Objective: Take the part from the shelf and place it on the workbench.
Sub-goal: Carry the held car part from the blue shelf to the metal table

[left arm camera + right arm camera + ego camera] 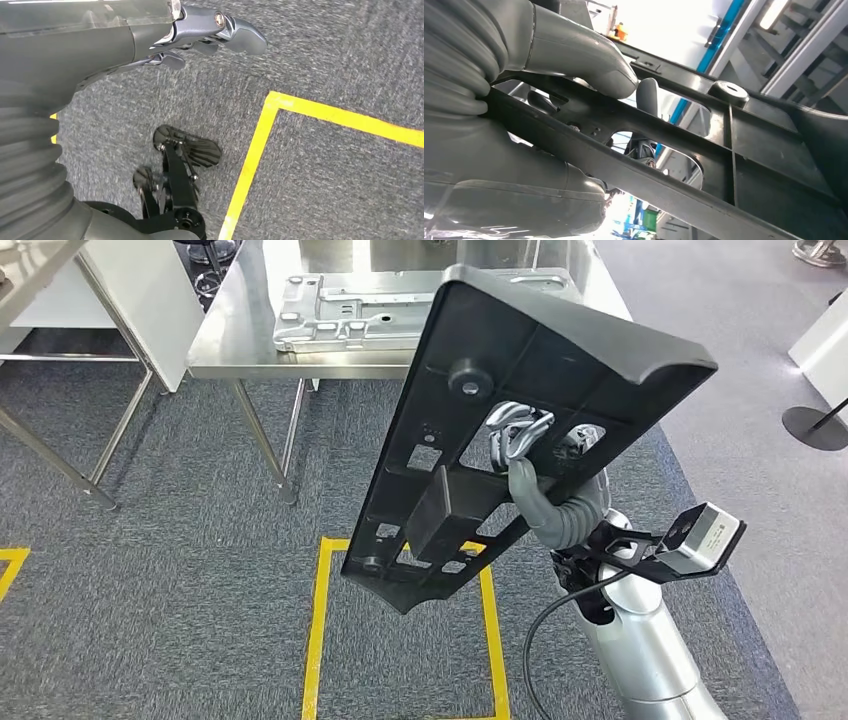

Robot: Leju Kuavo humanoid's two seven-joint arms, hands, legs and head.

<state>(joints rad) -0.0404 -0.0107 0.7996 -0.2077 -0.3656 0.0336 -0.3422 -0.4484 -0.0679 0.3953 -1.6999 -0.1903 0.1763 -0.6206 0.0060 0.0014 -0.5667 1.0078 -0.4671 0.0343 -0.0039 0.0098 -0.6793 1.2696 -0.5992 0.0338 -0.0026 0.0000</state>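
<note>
One long black ribbed part point(520, 430) is being held up in the air by the right hand point(535, 455), in front of the robot and short of the steel surface point(235, 335). Its long axis is running on a slant, from the low end near the yellow floor marking point(318, 630) up and away to the curved end over the surface's near edge, and its ribbed underside is facing the head camera. The right hand is gripping it near the middle: silver fingers point(515, 425) are hooking through one of its openings, and in the right wrist view the thick grey thumb point(579, 55) is pressing on a rib of the part point(744, 150). A pale metal plate point(350, 310) is lying flat on the surface, taking up much of its near side, partly behind the part's upper end. Grey carpet point(180, 570) is lying open between the robot and the surface legs. The left hand point(200, 35) is hanging over the carpet, holding nothing, its fingers loosely extended and a little apart.
</note>
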